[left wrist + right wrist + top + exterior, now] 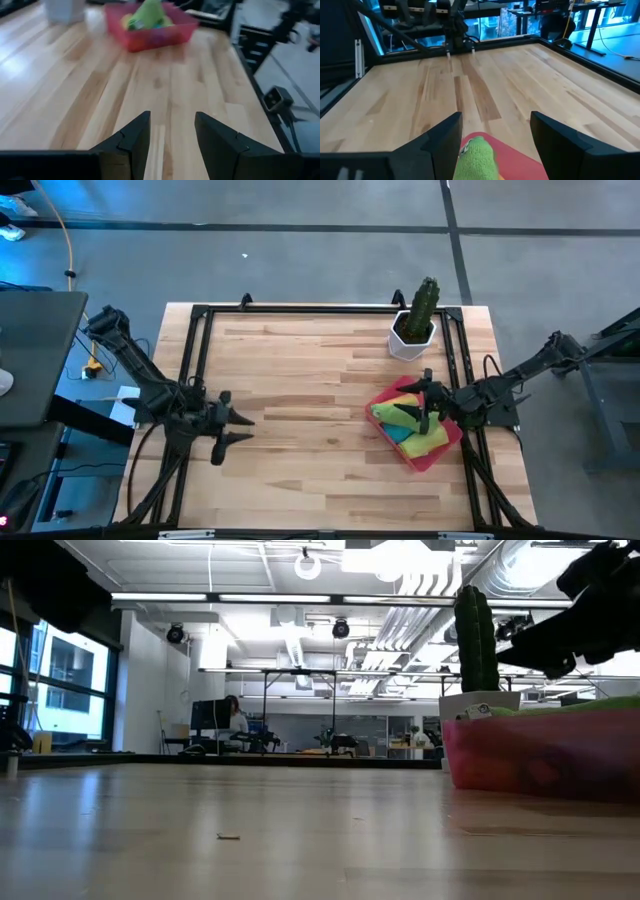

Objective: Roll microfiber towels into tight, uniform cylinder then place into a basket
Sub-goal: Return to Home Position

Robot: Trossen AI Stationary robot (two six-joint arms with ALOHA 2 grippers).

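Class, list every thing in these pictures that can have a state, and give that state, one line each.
left gripper: open, empty, over the bare table near its left side.
right gripper: open, empty, above the basket.
basket: flat on the table's right side, loaded.
microfiber towels: bundled inside the basket; green, yellow and teal show.
cactus pot: upright, beside the basket.
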